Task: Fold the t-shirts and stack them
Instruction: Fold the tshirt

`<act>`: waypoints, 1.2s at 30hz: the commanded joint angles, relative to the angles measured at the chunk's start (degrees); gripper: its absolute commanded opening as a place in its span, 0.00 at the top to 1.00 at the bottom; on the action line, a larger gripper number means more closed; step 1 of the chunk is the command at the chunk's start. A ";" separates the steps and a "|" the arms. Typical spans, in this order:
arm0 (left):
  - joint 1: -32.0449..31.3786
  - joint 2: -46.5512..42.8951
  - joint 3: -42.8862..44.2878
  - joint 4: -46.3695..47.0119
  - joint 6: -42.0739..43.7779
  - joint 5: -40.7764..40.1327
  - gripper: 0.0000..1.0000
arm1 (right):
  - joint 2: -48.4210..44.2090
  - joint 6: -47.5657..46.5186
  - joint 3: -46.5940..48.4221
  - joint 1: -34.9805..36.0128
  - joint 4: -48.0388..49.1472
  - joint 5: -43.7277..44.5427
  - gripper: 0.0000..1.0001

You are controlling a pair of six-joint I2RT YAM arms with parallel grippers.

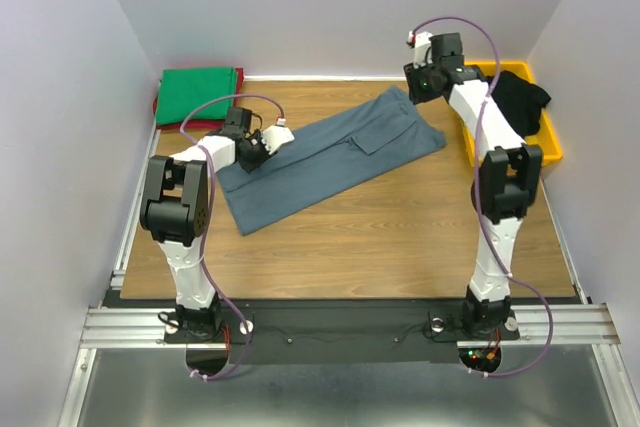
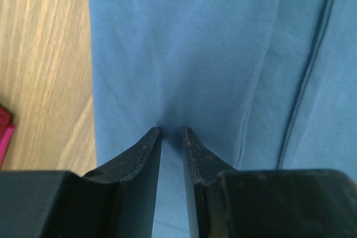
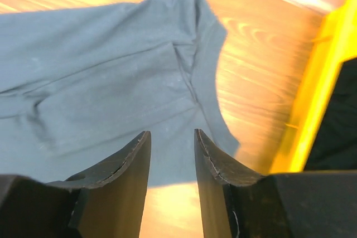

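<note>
On the bench [image 1: 400, 237], found the slate blue-grey t-shirt [image 1: 330, 157] laid out as a long band running from near left to far right, apparently doubled lengthwise, with an overlapping flap near its far end.

Noted the left end effector [image 2: 172, 132] down at the band's near-left end, fingers a narrow slot apart, tips pressed into the cloth, a small pucker gathered at them. Could not tell whether a fold was truly pinched.

Noted the right end effector [image 3: 172, 135] high above the far-right end, jaws parted, nothing between them, only cloth and bare wood visible through the gap.

Saw the green t-shirt [image 1: 200, 95] folded in the far-left corner atop the red t-shirt [image 1: 158, 112], the latter visible only as an edge. Saw black t-shirts [image 1: 520, 97] heaped in the yellow bin [image 1: 548, 147] at the far right.

Judged the step in hand to be pulling the band's left end nearer to straighten it, before any crosswise fold. For a good result:
- Needed every layer caught at the left end, not the top one alone, hence tips flat on the wood before closing.
- Needed the right end effector kept open and off the far-right corner, clear of the bin wall just beside it.
- Needed only the left end dragged nearer, then let go.

Reckoned soft cloth likely to sag or slip from a shallow pinch. Reckoned a slow, even pull safest.
</note>
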 commanded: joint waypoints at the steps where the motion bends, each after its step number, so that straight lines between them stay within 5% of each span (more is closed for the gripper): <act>1: 0.14 -1.16 -7.32 -3.12 3.19 -5.11 0.67 | -5.90 1.41 -6.29 -0.34 2.43 -0.70 0.57; 8: -1.44 -10.98 -16.47 -10.94 3.20 -3.18 0.69 | -10.12 1.23 -16.41 -0.86 -2.14 -3.86 0.56; 14: -11.80 -22.24 -21.14 -22.09 -2.07 4.71 0.70 | -10.39 3.08 -20.80 -2.45 -3.99 -7.46 0.56; 19: -21.13 -27.44 -16.59 -26.68 -7.96 14.56 0.67 | -8.72 5.62 -20.99 -2.45 -4.16 -14.47 0.56; 27: -18.51 -26.29 -9.37 -26.51 -10.69 15.01 0.66 | 0.67 11.95 -14.93 -2.27 -3.99 -20.91 0.62; 36: -9.45 -31.31 -9.28 -14.22 -14.55 11.94 0.63 | 12.27 17.14 -6.85 -0.95 -1.26 -9.41 0.73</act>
